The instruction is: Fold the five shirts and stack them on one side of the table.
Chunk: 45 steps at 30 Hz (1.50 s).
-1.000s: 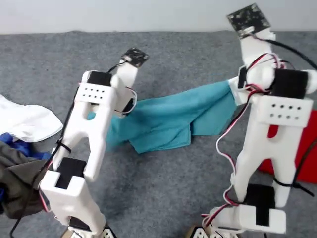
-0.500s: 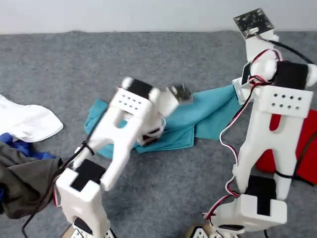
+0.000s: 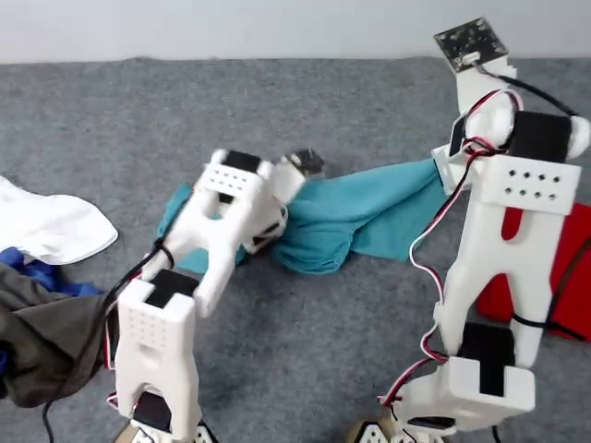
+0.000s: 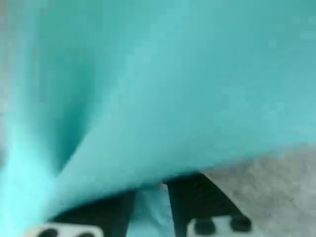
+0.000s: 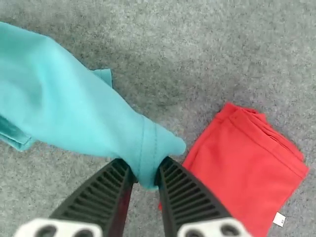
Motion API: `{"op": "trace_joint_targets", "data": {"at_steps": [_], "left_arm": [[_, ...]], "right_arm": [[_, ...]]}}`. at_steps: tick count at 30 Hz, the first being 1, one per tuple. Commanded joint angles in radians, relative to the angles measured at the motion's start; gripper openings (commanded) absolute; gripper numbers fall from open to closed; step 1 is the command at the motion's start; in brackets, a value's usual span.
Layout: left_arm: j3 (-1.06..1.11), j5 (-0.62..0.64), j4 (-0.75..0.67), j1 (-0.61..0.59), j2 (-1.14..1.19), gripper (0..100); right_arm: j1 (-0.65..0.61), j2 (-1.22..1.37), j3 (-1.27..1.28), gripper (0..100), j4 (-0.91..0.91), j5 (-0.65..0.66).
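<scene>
A teal shirt (image 3: 369, 208) hangs stretched between both arms over the grey table (image 3: 323, 111). My right gripper (image 5: 144, 180) is shut on one corner of the teal shirt (image 5: 64, 108), and it stands at the shirt's right end (image 3: 441, 171) in the high view. My left gripper (image 4: 148, 191) is shut on a fold of the teal shirt (image 4: 173, 89), which drapes over its fingers. Seen from above, the left gripper (image 3: 277, 226) sits near the table's middle, and the cloth bunches beside it. A folded red shirt (image 5: 242, 163) lies by the right arm (image 3: 563, 286).
At the table's left edge lies a heap of unfolded shirts: a white one (image 3: 46, 226), a blue one (image 3: 28, 272) and a dark brown one (image 3: 37, 351). Bare grey table stretches along the back and between the two arm bases.
My left arm has swung right from the shirt's left end toward the table's middle, dragging the teal cloth over itself into a bunch. The right arm has barely moved.
</scene>
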Motion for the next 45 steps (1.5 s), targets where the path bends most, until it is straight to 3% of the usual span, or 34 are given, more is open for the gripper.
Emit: {"op": "trace_joint_targets", "data": {"at_steps": [1,10,18,24,33,40,45], "left_arm": [[-0.104,0.003,-0.021,-0.023,-0.009,7],[-0.113,0.005,-0.130,-0.021,-0.009,7],[-0.133,-0.089,0.127,-0.018,-0.021,7],[-0.177,-0.092,0.278,0.031,-0.021,7],[-0.145,-0.087,0.229,0.129,-0.009,7],[-0.030,-0.086,0.120,0.078,-0.009,19],[-0.027,-0.089,0.075,0.031,-0.008,21]], "right_arm": [[0.005,-0.001,-0.018,1.0,0.035,-0.011],[0.010,0.016,-0.018,1.0,0.035,-0.011],[0.012,0.018,-0.018,1.0,0.035,-0.011],[0.012,0.019,-0.018,1.0,0.035,-0.011],[0.012,0.010,-0.018,1.0,0.035,-0.011],[0.012,0.008,-0.018,1.0,0.036,-0.011],[0.012,0.008,-0.018,1.0,0.036,-0.011]]}}
